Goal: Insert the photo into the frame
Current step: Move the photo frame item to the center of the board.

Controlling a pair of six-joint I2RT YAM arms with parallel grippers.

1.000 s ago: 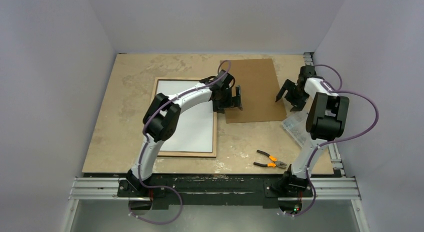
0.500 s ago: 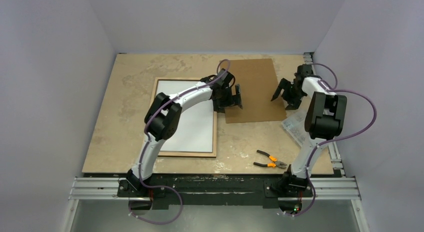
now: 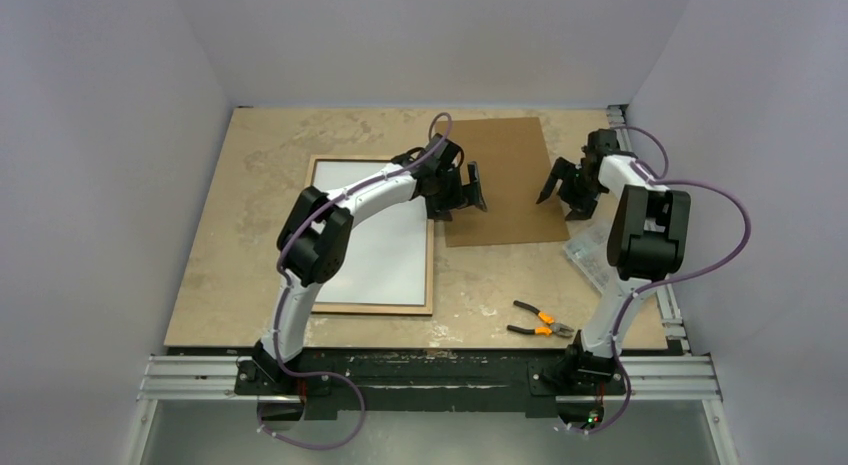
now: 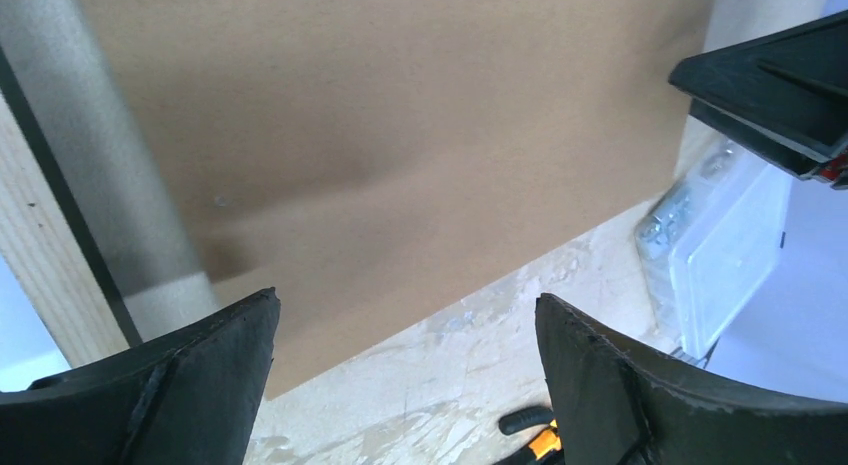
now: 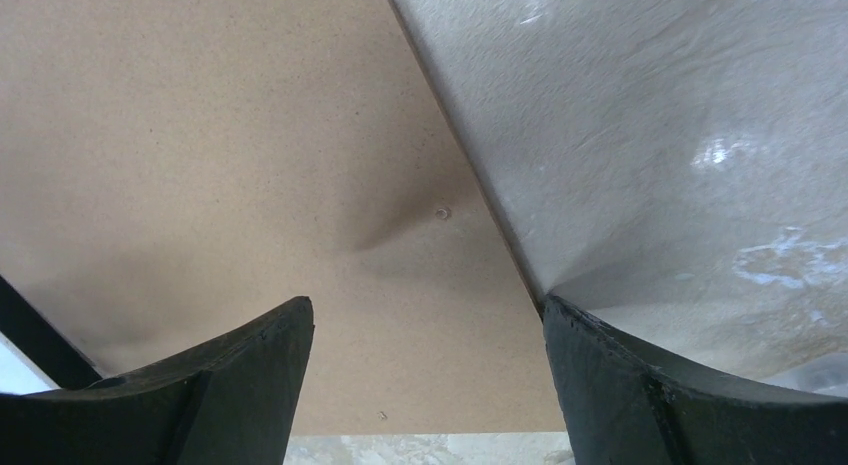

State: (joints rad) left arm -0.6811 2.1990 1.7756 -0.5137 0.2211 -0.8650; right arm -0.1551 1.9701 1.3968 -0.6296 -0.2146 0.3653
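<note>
The frame (image 3: pixel 432 270) lies back up at the table's left, its wood-coloured rails around the photo (image 3: pixel 385 247), which shows its plain white reverse. The brown backing board (image 3: pixel 505 170) lies flat to the right of the frame. My left gripper (image 3: pixel 462 193) is open and empty over the board's near-left corner; the left wrist view shows the board (image 4: pixel 400 135) between its fingers (image 4: pixel 405 315) and the frame rail (image 4: pixel 45 255) at the left. My right gripper (image 3: pixel 562 190) is open and empty over the board's right edge (image 5: pixel 200 135), with its fingers (image 5: pixel 425 315) spread wide.
A clear plastic box (image 3: pixel 590 253) of small hardware sits near the right arm and also shows in the left wrist view (image 4: pixel 720 245). Orange-handled pliers (image 3: pixel 540 322) lie near the front edge. Grey walls close in the table on three sides.
The left gripper has risen a little. The right gripper has shifted left onto the board's right edge. The board's near edge looks nudged slightly left.
</note>
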